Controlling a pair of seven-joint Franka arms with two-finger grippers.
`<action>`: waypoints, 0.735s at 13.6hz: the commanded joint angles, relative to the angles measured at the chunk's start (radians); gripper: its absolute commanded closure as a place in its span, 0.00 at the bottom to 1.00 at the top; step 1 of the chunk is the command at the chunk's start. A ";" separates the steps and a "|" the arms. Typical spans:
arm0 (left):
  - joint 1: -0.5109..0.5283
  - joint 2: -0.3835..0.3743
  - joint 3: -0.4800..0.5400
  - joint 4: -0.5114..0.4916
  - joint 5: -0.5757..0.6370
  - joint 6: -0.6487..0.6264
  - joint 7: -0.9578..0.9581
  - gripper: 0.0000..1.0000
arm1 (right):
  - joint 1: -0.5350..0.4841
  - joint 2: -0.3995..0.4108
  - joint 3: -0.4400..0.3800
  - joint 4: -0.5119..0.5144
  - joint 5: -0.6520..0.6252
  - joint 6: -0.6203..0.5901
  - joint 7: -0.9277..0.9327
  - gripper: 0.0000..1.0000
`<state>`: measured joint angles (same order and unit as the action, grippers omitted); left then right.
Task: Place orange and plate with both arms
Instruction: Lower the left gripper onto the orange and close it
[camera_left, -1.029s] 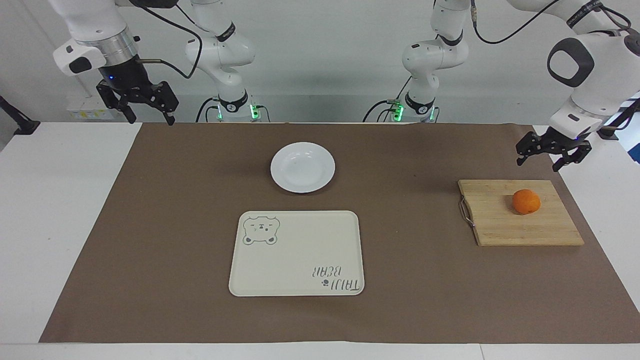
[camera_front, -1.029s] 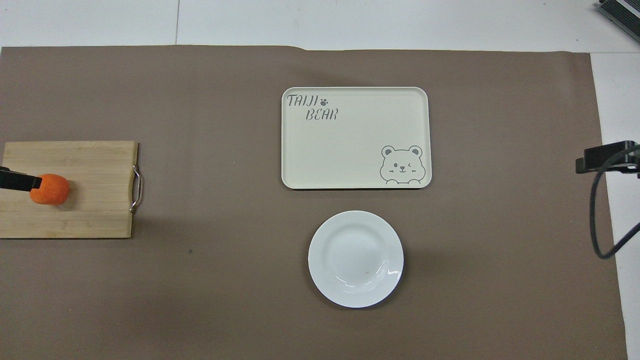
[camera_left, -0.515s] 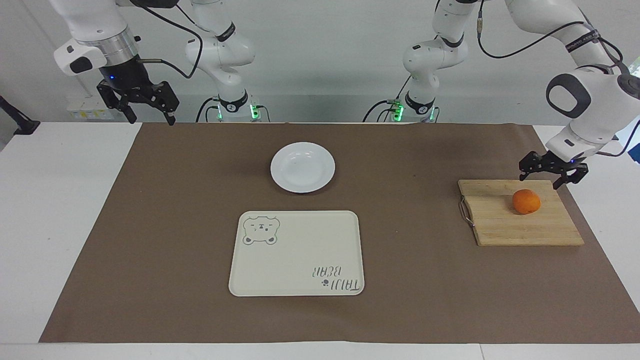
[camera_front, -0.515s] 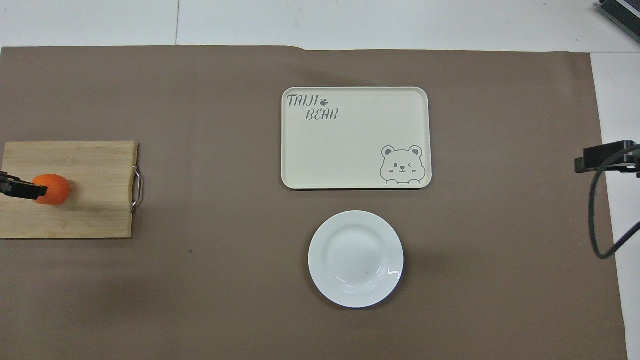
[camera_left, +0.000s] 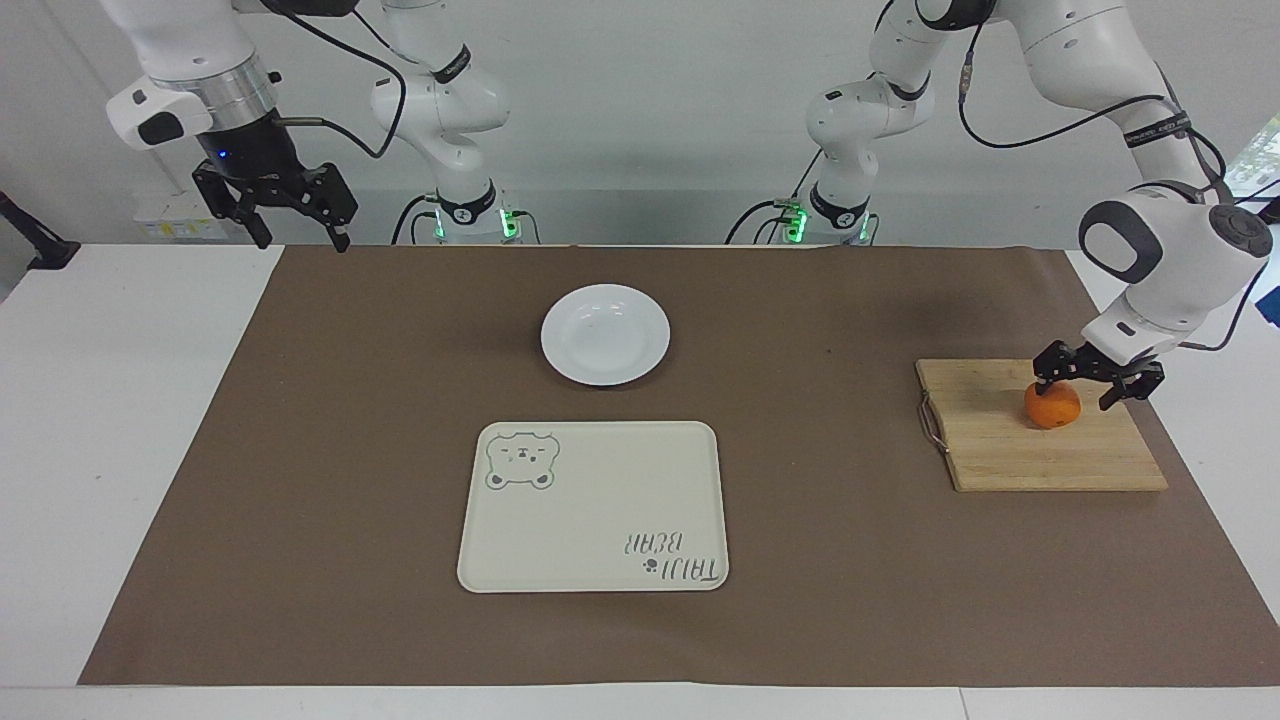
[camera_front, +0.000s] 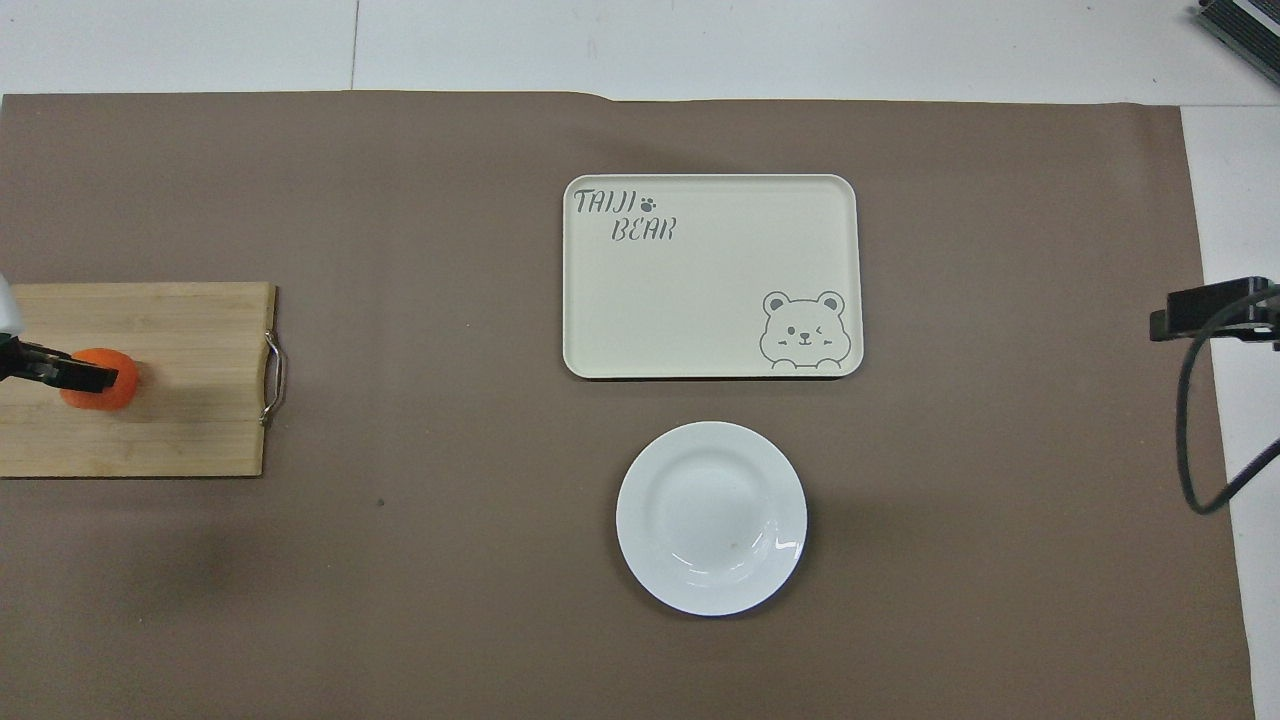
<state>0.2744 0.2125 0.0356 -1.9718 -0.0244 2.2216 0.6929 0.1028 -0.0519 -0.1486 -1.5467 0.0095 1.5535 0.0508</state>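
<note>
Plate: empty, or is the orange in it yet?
Empty. The plate shows a bare white bowl; the orange sits on the cutting board.

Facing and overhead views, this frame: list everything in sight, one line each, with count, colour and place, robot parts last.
orange: 1, bright orange, on the cutting board, under the left gripper.
plate: 1, glossy white, on the brown mat mid-table, nearer to the robots than the tray.
cutting board: 1, light wood with a metal handle, at the left arm's end of the table.
tray: 1, cream with a bear drawing and lettering, mid-table, nothing on it.
brown mat: 1, brown, covering most of the white table.
left gripper: 1, black, open, coming down above the orange, not yet around it.
right gripper: 1, black, open, waiting raised over the right arm's end of the table.
</note>
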 joint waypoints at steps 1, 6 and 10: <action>0.016 -0.018 -0.010 -0.062 0.001 0.059 -0.009 0.00 | -0.003 -0.014 0.003 -0.020 0.000 0.014 -0.009 0.00; 0.012 0.010 -0.010 -0.084 0.001 0.110 -0.081 0.00 | -0.003 -0.014 0.003 -0.021 0.000 0.016 -0.009 0.00; 0.006 0.021 -0.010 -0.073 0.001 0.167 -0.078 1.00 | -0.003 -0.016 0.003 -0.021 0.001 0.019 -0.006 0.00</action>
<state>0.2801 0.2286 0.0311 -2.0360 -0.0248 2.3303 0.6284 0.1027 -0.0519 -0.1486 -1.5474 0.0095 1.5535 0.0508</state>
